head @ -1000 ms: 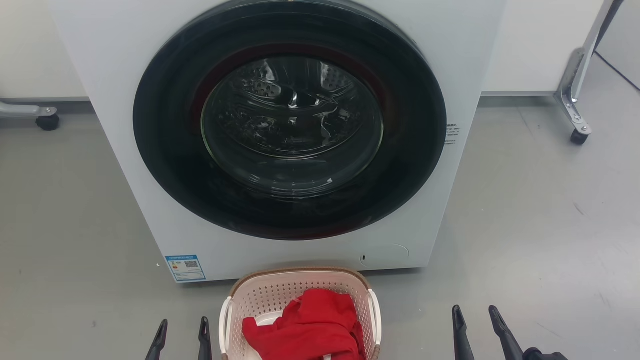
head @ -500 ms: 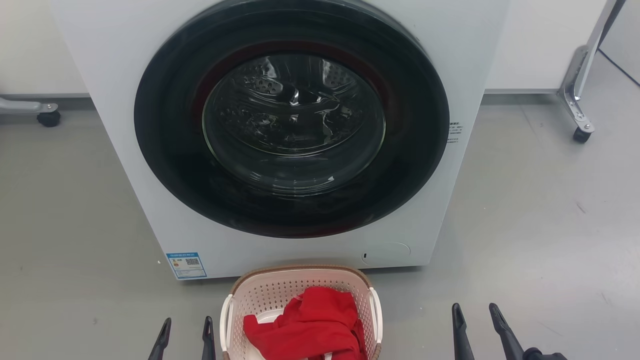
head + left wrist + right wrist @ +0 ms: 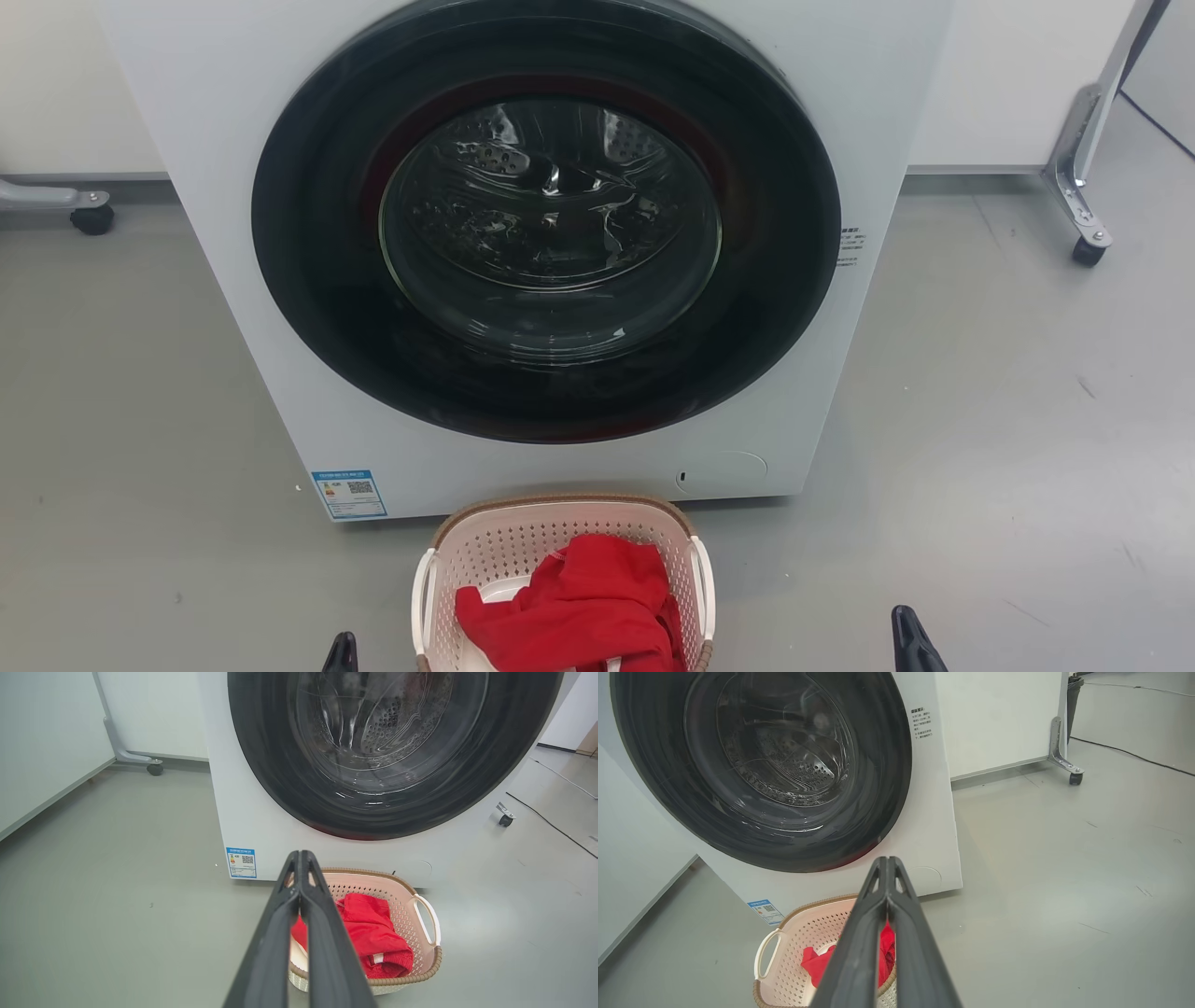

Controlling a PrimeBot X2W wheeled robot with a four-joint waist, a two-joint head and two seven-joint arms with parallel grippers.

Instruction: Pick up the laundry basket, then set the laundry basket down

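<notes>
- Cream-white perforated laundry basket (image 3: 523, 551) sits on the grey floor (image 3: 980, 420), bottom centre of the head view, just in front of the washing machine (image 3: 233, 187); red cloth (image 3: 583, 602) inside.
- Left gripper (image 3: 299, 856): fingers pressed together, empty, apart from the basket.
- Right gripper (image 3: 887, 861): fingers together, empty.

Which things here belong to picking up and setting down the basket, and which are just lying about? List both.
For the job:
laundry basket, on the floor

Just lying about:
washing machine, behind the basket
red garment, riding inside the basket
wheeled frame leg, off to the right
</notes>
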